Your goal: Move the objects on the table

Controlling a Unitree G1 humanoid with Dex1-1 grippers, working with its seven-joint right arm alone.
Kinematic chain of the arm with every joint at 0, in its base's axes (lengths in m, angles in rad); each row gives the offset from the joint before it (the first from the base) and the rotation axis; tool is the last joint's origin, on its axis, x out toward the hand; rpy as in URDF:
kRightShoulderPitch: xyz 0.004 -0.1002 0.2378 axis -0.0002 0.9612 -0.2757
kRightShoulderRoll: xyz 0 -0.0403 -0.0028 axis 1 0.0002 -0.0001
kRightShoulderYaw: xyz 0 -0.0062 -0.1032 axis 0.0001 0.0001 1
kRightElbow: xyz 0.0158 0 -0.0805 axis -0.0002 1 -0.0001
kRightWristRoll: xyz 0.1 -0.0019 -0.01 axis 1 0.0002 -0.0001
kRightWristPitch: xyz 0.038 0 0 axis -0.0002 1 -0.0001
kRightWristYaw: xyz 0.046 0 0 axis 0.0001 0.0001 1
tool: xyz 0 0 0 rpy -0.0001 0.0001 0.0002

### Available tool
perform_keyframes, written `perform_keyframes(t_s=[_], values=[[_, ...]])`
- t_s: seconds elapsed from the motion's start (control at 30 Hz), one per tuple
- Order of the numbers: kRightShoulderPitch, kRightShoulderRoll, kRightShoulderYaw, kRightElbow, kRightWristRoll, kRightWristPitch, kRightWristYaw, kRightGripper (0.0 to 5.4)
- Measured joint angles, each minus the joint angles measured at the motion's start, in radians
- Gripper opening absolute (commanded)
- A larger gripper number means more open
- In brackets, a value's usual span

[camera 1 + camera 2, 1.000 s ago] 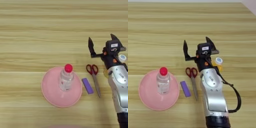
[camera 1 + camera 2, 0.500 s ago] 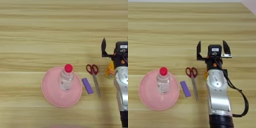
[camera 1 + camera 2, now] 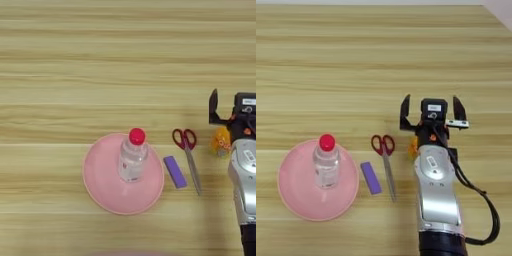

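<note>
Left eye view: a clear red-capped bottle (image 3: 132, 159) stands upright in a pink plate (image 3: 100, 187) on the table (image 3: 100, 75); the orange bottle (image 3: 220, 141) stands just beside the arm.

Right eye view: the gripper (image 3: 432, 111) hangs spread open, empty; its forearm hides most of the orange bottle.

Silver forearm (image 3: 437, 192), black cable, gripper (image 3: 432, 111) with two black fingers.

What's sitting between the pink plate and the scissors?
A small purple block lies on the table between the pink plate and the red-handled scissors; both views show it.
</note>
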Motion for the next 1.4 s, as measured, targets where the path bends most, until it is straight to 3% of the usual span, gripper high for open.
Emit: perform_keyframes(t_s=[0.77, 1.4], values=[[-0.051, -0.019, -0.052, 0.158, 0.013, 0.020, -0.026, 5.35], [-0.061, -0.020, -0.060, 0.209, 0.089, 0.088, -0.004, 5.35]])
